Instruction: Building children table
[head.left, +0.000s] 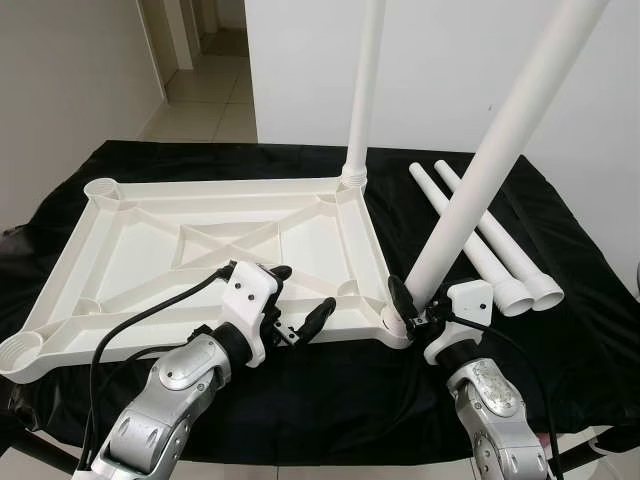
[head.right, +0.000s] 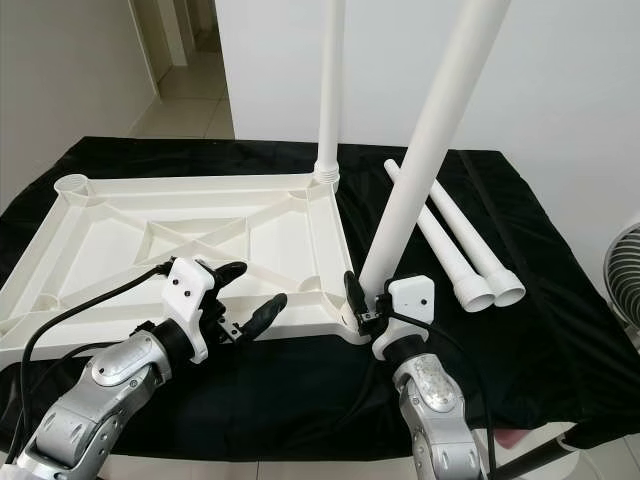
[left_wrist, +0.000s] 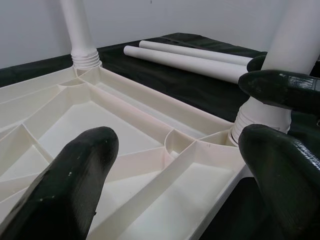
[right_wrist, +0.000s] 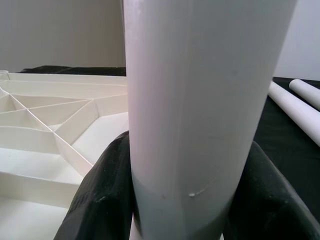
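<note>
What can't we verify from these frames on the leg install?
- Tilted white plastic leg: its top runs off the upper edge of the eye views; whether its threaded end is seated in the upturned white tabletop corner socket is hidden by the right gripper.
- Upright white leg: top also cut off.
- Left gripper: contact with the tabletop unclear.

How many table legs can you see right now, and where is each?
4. One leg stands upright in the tabletop's far corner; one tilted leg is held by the right tool at the near corner; two loose legs lie on the black cloth.
</note>
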